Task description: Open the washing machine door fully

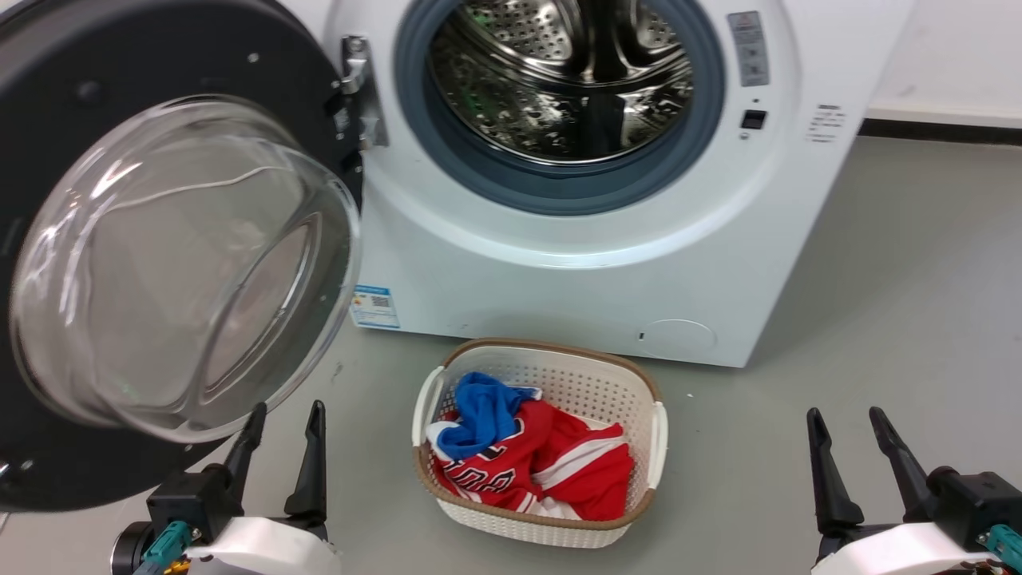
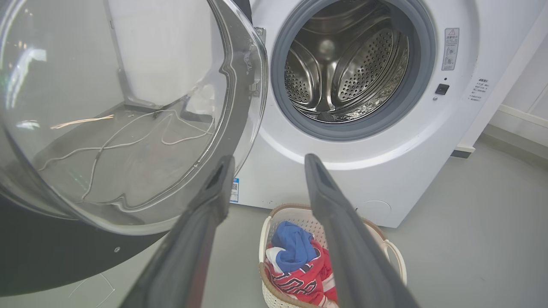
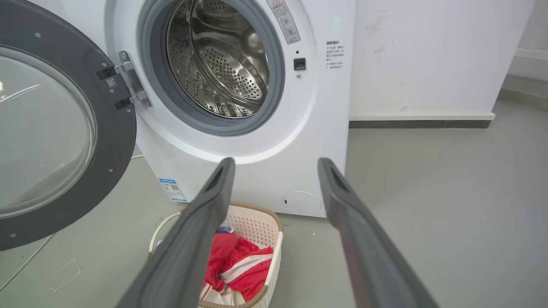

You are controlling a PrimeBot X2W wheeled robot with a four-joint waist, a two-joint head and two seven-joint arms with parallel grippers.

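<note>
The white washing machine (image 1: pixel 575 271) (image 2: pixel 385 179) (image 3: pixel 299 141) stands ahead with its steel drum exposed. Its door (image 1: pixel 176 263) (image 2: pixel 120 119) (image 3: pixel 47 132), black-rimmed with a bulging glass bowl, hangs swung out to the left on a metal hinge (image 1: pixel 359 88) (image 3: pixel 128 85). My left gripper (image 1: pixel 286 419) (image 2: pixel 269 162) is open just below the bowl's lower edge, holding nothing. My right gripper (image 1: pixel 845 422) (image 3: pixel 276 164) is open at the lower right, well away from the door.
A white woven laundry basket (image 1: pixel 643 447) (image 2: pixel 396 252) (image 3: pixel 276 239) with red and blue clothes sits on the grey floor (image 1: pixel 878 319) in front of the machine. A white wall with a dark baseboard (image 1: pixel 942 128) runs to the right.
</note>
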